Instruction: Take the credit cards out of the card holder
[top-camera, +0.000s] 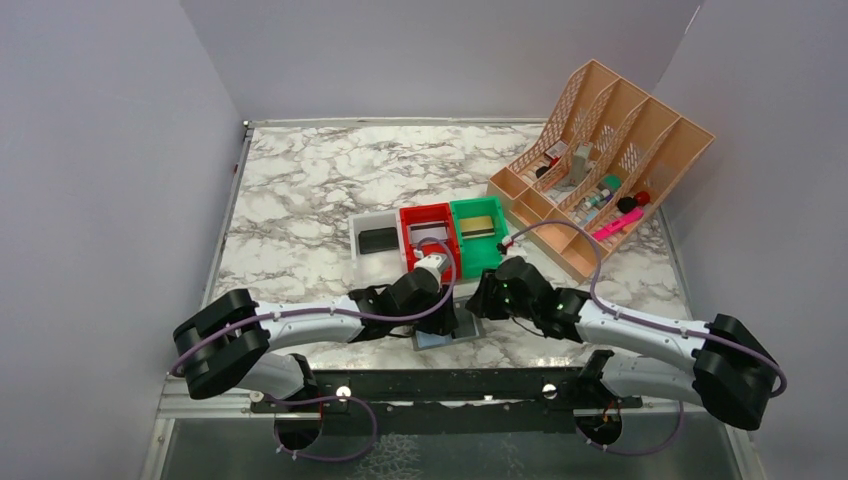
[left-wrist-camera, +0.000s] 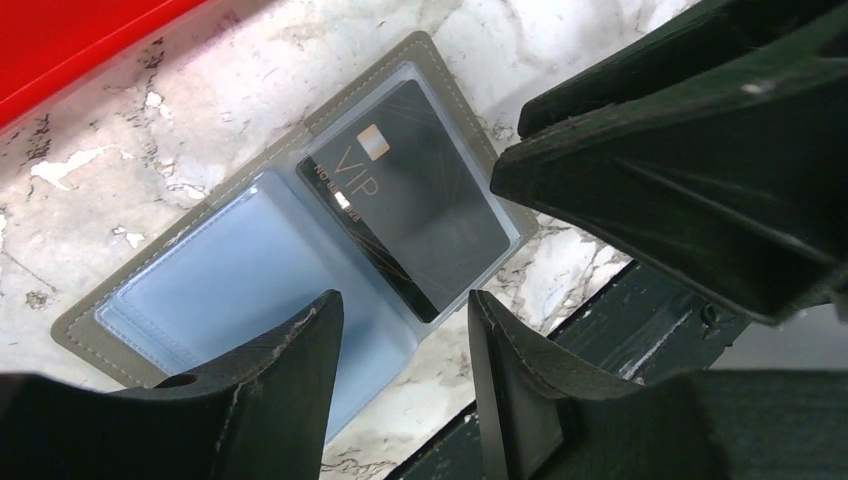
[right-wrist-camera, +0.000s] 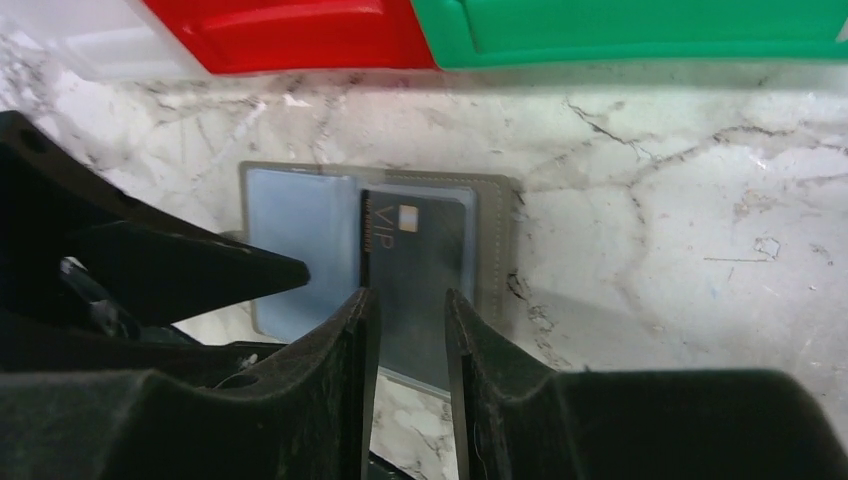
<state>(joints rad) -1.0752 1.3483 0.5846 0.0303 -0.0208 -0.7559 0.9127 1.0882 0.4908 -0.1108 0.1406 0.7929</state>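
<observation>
1 black card shows, sleeved in the holder's right panel, open flat on the table at lower centre of the top view. Left gripper and right gripper hover above it, jaws apart, holding nothing. Card seems stiff, light, slick: pinch the edge at the sleeve mouth while pinning the floppy holder.
</observation>
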